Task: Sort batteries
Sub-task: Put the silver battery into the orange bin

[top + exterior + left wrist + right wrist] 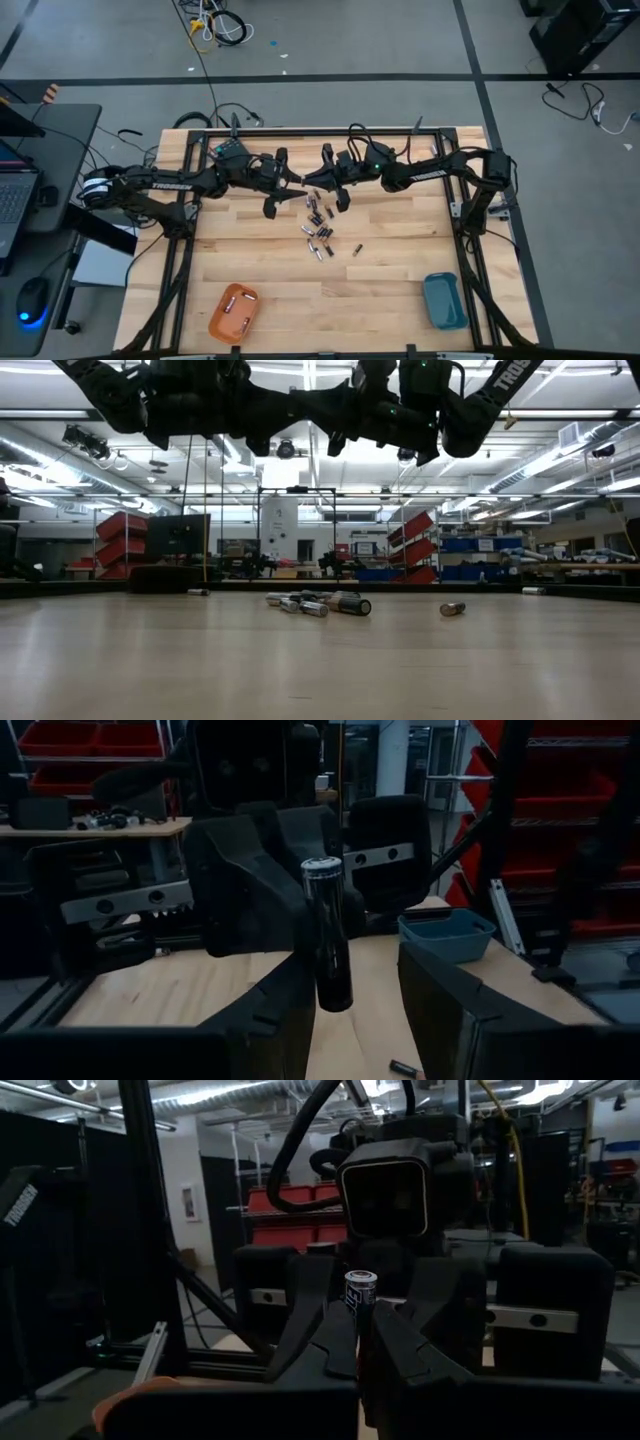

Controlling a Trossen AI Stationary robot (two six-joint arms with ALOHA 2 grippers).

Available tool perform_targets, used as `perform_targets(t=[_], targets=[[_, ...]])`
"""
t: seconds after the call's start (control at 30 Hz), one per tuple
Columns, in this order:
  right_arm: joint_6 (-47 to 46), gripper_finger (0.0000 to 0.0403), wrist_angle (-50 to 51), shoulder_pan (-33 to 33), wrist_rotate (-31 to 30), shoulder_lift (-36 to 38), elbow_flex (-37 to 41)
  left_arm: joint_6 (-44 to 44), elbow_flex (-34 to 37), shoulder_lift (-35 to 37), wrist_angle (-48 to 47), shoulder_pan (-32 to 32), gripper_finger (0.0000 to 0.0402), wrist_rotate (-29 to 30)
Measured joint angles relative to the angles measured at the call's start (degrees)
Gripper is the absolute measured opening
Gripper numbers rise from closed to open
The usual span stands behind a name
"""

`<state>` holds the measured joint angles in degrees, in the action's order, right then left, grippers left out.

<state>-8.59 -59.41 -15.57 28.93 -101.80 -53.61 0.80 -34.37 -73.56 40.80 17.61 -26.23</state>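
One battery [328, 935], dark with a silvery top, stands upright in the air above the far middle of the table. My right gripper [362, 1325] is shut on it. My left gripper [352, 965] faces it from the table's left, open, with one finger on each side of the battery; I cannot tell whether either touches it. In the high view the left gripper [298, 184] and the right gripper [315, 186] meet tip to tip. Several loose batteries [317, 228] lie on the wood below them, and one battery [357, 249] lies apart. My right gripper pinches the battery between its two fingers [335, 1342], about the cell's middle [360, 1310]. The fingers come level from the table's right and lie across the cell. The battery stands upright, top end above the fingers and lower end [335, 1000] below them, lifted clear.
An orange tray [233, 310] with a few batteries in it sits near the front left. A blue tray [445, 300] sits near the front right. The table's dark frame rails [190, 160] run along its edges. A desk with a laptop [15, 195] stands left of the table.
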Motion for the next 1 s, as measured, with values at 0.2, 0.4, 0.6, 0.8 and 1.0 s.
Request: perform_targets(t=[0.2,0.4,0.6,0.8,1.0], targets=[[1.3,0.0,0.2,0.0,-0.8,0.0,0.0,1.8,0.0,0.0,-0.4,0.0,0.0142,1.1],[1.8,0.0,0.4,-0.1,-1.0,0.0,0.0,2.6,0.0,0.0,-0.8,0.0,0.0142,2.3],[2.7,0.0,1.6,-0.1,-1.0,-0.1,0.0,3.5,0.0,0.0,-3.0,0.0,0.0142,2.3],[3.8,0.0,1.4,-0.1,-1.0,-0.1,0.0,3.4,-0.1,0.0,-2.9,0.0,0.0142,2.3],[4.9,0.0004,1.6,-0.1,-1.0,-0.1,0.0,3.3,-0.1,0.0,-2.8,0.0,0.0115,4.2]])
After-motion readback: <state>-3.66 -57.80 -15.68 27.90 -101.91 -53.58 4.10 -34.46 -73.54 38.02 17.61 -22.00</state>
